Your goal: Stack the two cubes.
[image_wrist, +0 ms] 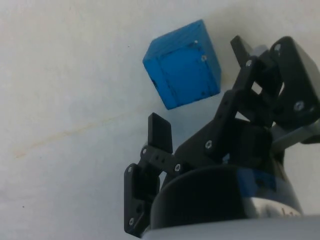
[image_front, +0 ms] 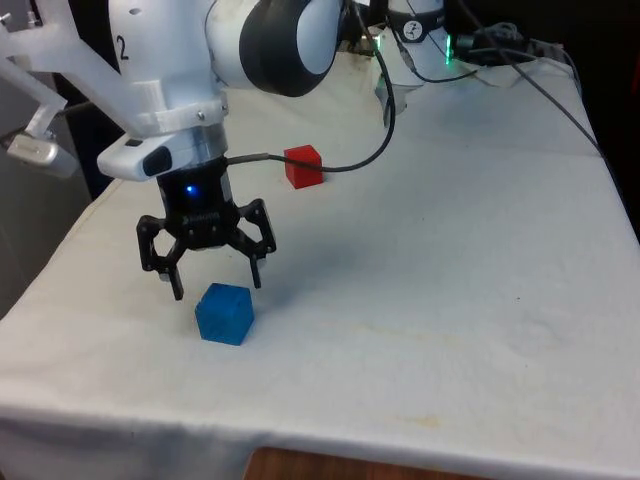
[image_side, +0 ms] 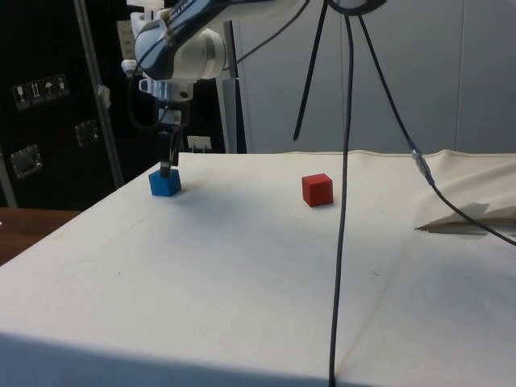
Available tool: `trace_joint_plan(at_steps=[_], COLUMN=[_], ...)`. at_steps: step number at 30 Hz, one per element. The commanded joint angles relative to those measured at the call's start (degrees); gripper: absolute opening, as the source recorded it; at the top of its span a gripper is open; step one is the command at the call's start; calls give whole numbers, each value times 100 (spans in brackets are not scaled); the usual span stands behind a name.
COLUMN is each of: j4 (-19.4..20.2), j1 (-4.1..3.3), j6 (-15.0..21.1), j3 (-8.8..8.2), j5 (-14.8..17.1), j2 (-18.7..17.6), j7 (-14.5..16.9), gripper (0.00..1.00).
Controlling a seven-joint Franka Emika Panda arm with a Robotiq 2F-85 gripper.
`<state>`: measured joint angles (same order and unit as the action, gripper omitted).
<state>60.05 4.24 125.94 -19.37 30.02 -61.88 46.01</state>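
A blue cube (image_front: pixel 224 313) rests on the white cloth near the table's front edge, toward the front view's left. My black gripper (image_front: pixel 217 288) hangs open just above and slightly behind it, nothing between its fingers. The side view puts the gripper (image_side: pixel 166 167) right over the blue cube (image_side: pixel 164 183). In the wrist view the blue cube (image_wrist: pixel 182 71) lies on the cloth just beyond the gripper (image_wrist: pixel 200 82), its fingers spread apart. A red cube (image_front: pixel 303 166) stands farther back on the table, and the side view shows this red cube (image_side: pixel 317 189) well apart from the blue one.
A black cable (image_front: pixel 385 130) loops from the arm over the cloth near the red cube. Another cable (image_side: pixel 343 201) hangs down across the side view. The table's front edge (image_front: pixel 300 440) lies close to the blue cube. The cloth is rumpled at the far corner (image_side: pixel 476 210).
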Motion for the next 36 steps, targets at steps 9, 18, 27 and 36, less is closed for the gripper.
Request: trace_joint_plan(at_steps=[9,18,27,36], j4=[-86,-40,-29,-6], j1=[23,17,11,0], j6=[-6,40,34,57], j3=[-29,-29,-29,-57], j5=[29,235,521,705], j2=[-80,-92,-126,-126], j7=[-206,-378,-527,-716], gripper=[100,100,100,100])
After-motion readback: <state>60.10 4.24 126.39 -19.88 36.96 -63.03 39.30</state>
